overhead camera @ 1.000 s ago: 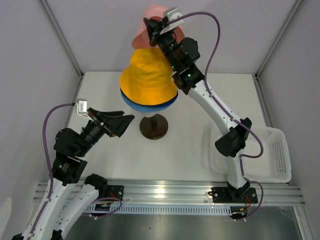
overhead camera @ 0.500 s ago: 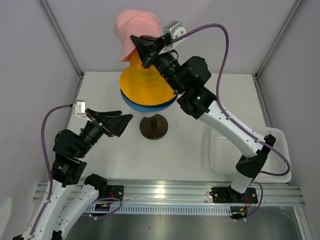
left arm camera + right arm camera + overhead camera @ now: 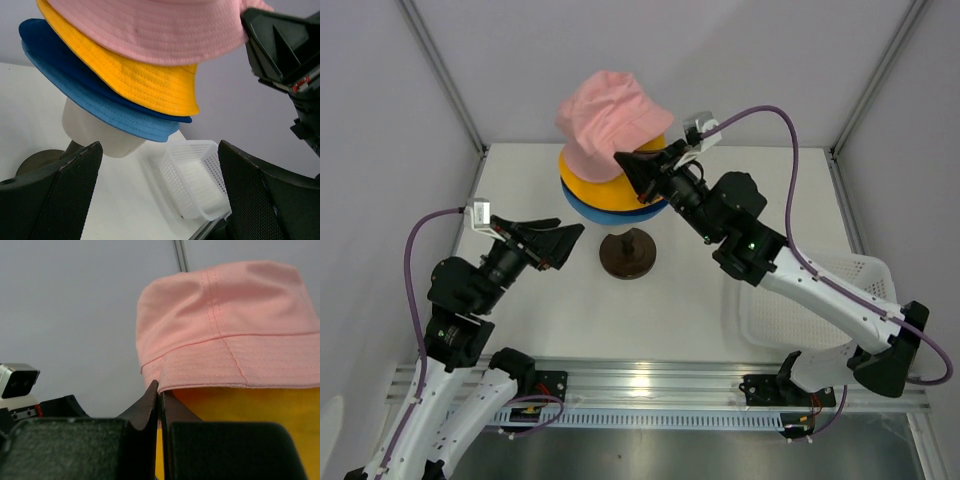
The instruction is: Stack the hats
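right gripper [image 3: 626,161] is pinching the pink hat [image 3: 608,118] by its brim edge. the hat is sitting ahead of its fingertips, on top of the yellow hat [image 3: 583,174]. left gripper [image 3: 572,246] is hanging spread open, empty, farther off.

The pink hat [image 3: 610,122] has come down from 12 o'clock behind the stack and now covers the crown of the yellow hat [image 3: 588,187]. The right gripper [image 3: 624,160], pinching the pink brim, has swung round to the stack's 3 o'clock side, its elbow dropping toward 4 o'clock.
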`<state>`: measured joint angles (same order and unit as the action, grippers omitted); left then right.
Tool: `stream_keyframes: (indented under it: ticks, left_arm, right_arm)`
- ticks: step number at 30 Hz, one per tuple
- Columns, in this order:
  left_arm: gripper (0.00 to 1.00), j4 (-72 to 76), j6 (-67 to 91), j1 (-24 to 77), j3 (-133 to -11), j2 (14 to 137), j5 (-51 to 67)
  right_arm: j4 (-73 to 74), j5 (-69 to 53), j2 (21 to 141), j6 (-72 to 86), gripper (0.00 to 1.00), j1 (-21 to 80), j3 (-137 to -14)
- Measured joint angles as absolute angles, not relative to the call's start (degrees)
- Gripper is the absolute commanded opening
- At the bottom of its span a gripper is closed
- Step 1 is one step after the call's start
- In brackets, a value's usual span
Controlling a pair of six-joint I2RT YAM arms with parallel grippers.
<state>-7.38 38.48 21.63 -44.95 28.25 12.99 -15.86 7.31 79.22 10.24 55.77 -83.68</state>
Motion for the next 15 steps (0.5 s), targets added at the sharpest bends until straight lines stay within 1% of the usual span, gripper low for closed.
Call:
stream_keyframes:
  ticks: [5,11,14,15]
  left_arm:
    - [0.99,-7.1,38.6,21.6,-45.2,28.2,11.4]
    - [1.0,-6.5,39.1,21.6,-45.2,28.2,9.2]
    - [0.99,-6.3,39.6,21.6,-45.2,28.1,7.8]
    - [1.0,-6.1,39.9,21.6,-45.2,28.0,7.1]
  right_arm:
    - [-15.8,9.7,74.1,14.7,0.01,55.8,-78.5]
    - [-14.8,15.4,71.3,21.7,0.03,55.8,-74.5]
    - [-15.1,18.0,69.8,27.0,0.11,55.8,-70.7]
    - [-15.1,18.7,69.3,28.7,0.16,55.8,-69.1]
